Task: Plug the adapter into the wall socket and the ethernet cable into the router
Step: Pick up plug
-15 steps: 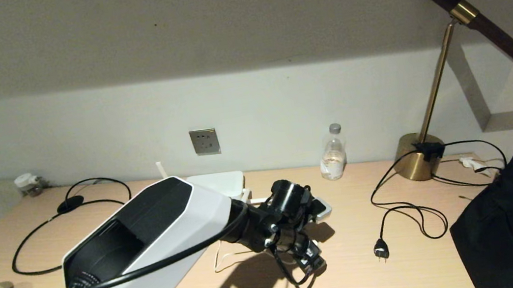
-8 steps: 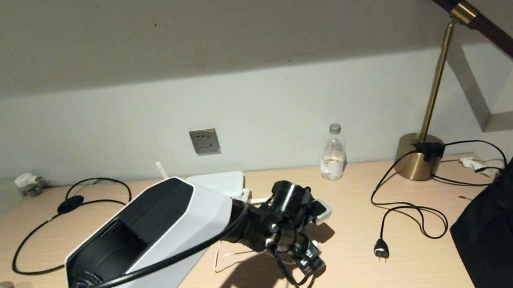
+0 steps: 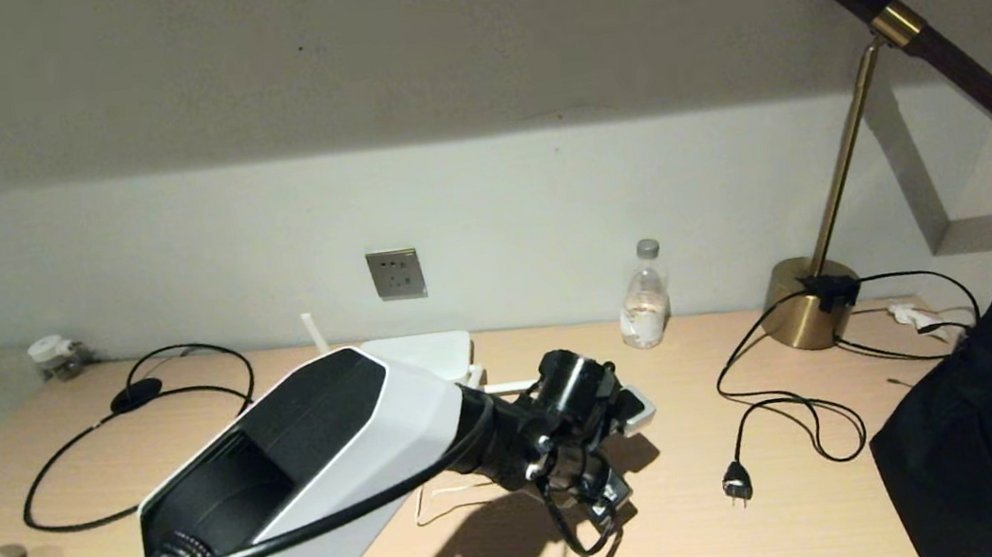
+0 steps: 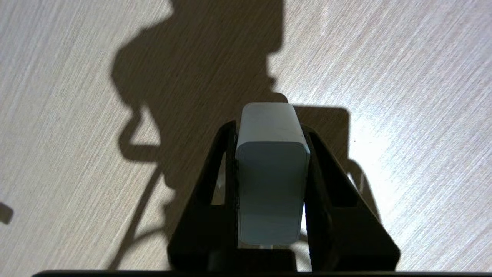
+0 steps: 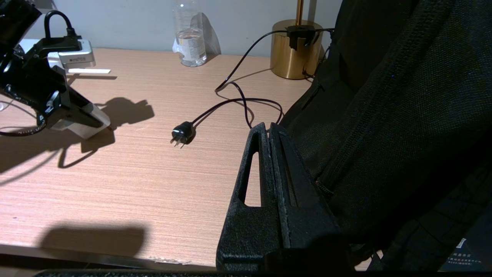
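desk (image 3: 759, 531) | bottle (image 3: 644, 307): a little water | left claw (image 4: 271, 127) grips adapter (image 4: 271, 173)

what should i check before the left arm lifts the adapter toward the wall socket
1. Left claw closed on the adapter: ok, both fingers sit against its sides.
2. Adapter square between the fingers: ok in the left wrist view.
3. Adapter pins facing the wall socket: cannot tell, pins hidden.
4. Wall socket unoccupied: ok, nothing plugged in.
5. Thin white cord free of snags: cannot tell, the arm covers part of it.
6. Right claw out of the way: ok, shut beside the black bag, away from the left arm.
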Robot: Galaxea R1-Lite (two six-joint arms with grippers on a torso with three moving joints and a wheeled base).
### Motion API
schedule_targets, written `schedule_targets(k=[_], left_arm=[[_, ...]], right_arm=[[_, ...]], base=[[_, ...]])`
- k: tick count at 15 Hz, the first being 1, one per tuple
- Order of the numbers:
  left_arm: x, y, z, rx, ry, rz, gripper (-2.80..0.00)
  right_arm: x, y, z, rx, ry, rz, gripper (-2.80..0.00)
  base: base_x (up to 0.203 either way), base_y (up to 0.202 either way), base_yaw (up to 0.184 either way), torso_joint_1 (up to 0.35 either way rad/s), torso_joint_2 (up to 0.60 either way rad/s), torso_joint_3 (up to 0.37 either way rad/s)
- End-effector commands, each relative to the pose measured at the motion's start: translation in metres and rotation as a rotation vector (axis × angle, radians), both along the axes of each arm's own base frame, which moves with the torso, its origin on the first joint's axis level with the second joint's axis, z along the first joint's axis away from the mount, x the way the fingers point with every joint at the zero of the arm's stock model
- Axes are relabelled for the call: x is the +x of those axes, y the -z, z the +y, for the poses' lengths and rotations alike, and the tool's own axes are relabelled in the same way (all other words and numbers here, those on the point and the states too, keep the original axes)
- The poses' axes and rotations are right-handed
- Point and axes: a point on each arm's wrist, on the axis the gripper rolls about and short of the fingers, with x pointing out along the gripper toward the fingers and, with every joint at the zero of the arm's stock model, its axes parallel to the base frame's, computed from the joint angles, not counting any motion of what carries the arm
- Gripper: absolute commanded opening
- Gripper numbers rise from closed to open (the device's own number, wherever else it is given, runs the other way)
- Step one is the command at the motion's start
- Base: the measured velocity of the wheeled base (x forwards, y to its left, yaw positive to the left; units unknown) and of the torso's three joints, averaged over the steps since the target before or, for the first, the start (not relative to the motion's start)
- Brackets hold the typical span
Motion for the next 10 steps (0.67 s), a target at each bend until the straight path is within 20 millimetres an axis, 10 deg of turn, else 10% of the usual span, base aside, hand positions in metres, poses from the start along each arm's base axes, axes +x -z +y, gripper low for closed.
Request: schedule_targets(k=[1, 6, 10], left_arm=[[-0.002, 0.0, 0.0, 0.005, 0.004, 0.004, -2.8], [-0.011, -0.012, 0.009, 0.024, -0.009, 0.003, -2.8], [-0.04, -0.065, 0.041, -0.007, -0.021, -0.024, -2.8]], right_arm=[[0.0, 0.0, 0.0, 0.0, 0.001, 0.001, -2.8], [0.0, 0.0, 0.0, 0.0, 0.0, 0.001, -2.8], [0.0, 0.0, 0.0, 0.0, -0.001, 0.001, -2.8]], base=[[0.0, 0.0, 0.0, 0.0, 0.0, 0.0], [0.0, 0.0, 0.0, 0.0, 0.0, 0.0], [0.0, 0.0, 0.0, 0.0, 0.0, 0.0]])
